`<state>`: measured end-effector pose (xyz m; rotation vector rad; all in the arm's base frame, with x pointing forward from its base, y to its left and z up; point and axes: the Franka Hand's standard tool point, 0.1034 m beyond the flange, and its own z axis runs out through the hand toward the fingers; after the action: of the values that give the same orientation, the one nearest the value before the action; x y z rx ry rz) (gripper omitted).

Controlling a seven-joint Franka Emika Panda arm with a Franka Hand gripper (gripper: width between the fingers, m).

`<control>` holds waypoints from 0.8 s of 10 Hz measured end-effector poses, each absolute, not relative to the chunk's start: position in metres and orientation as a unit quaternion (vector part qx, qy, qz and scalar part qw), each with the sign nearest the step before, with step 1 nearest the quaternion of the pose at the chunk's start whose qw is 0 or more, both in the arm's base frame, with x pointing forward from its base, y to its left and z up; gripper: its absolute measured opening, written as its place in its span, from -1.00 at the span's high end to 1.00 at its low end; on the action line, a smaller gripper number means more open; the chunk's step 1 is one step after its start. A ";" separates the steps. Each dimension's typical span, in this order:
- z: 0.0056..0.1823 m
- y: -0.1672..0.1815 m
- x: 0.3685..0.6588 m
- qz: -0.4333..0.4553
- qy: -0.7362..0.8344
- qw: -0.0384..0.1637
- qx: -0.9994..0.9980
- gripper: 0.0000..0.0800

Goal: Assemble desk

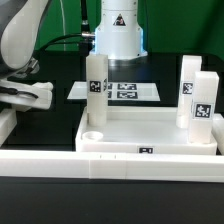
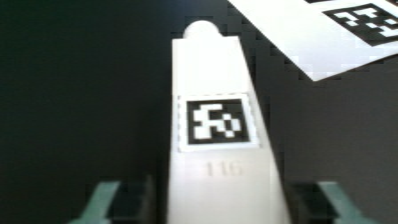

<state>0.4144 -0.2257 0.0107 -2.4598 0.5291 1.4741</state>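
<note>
You see a matt white plastic leg, a smooth plastic tabletop, a dull black table.

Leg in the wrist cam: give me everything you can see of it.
The leg is a white, square-section bar that looks like plastic, narrowing to a rounded tip. One black-and-white square tag sits on its upper face, with faint unreadable marks below it. It seems to lie flat on the black table, its tip near the marker board. The hand straddles it, with dark gaps on both sides.
</note>
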 end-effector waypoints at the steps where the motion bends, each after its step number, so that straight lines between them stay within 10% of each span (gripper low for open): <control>1: 0.011 -0.226 0.414 0.502 0.181 0.113 -0.838 0.28; 6: 0.017 -0.225 0.420 0.499 0.190 0.107 -0.839 0.28; 8: 0.046 -0.211 0.439 0.488 0.193 0.094 -0.846 0.28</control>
<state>0.4386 -0.2113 0.0458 -2.5084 0.5734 1.4482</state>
